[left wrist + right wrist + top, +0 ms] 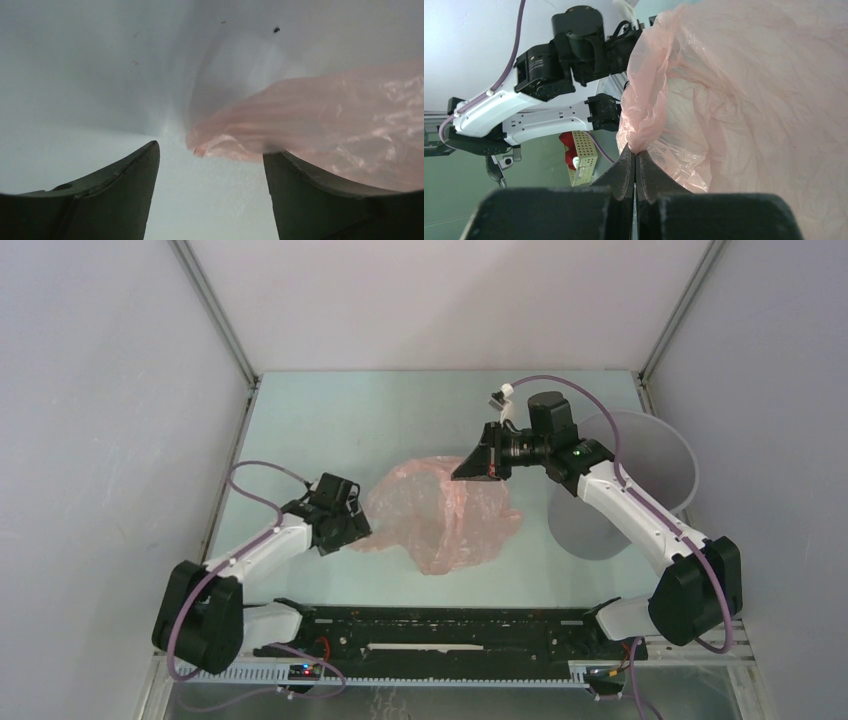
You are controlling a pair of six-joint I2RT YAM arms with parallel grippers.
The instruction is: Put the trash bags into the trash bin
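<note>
The pale-pink trash bag [445, 512] lies crumpled in the middle of the table. My right gripper [468, 468] is shut on the bag's upper edge and holds that edge lifted; in the right wrist view [635, 150] the film [734, 95] is pinched between the closed fingertips. My left gripper [350, 533] is open and empty at the bag's left edge; in the left wrist view [210, 150] the bag's corner [320, 120] lies just ahead of the fingers. The grey trash bin [625, 485] stands at the right, partly behind my right arm.
Grey enclosure walls stand close on the left, right and back. A black rail with cabling runs along the near edge [450, 630]. The left arm [524, 105] shows in the right wrist view behind the bag.
</note>
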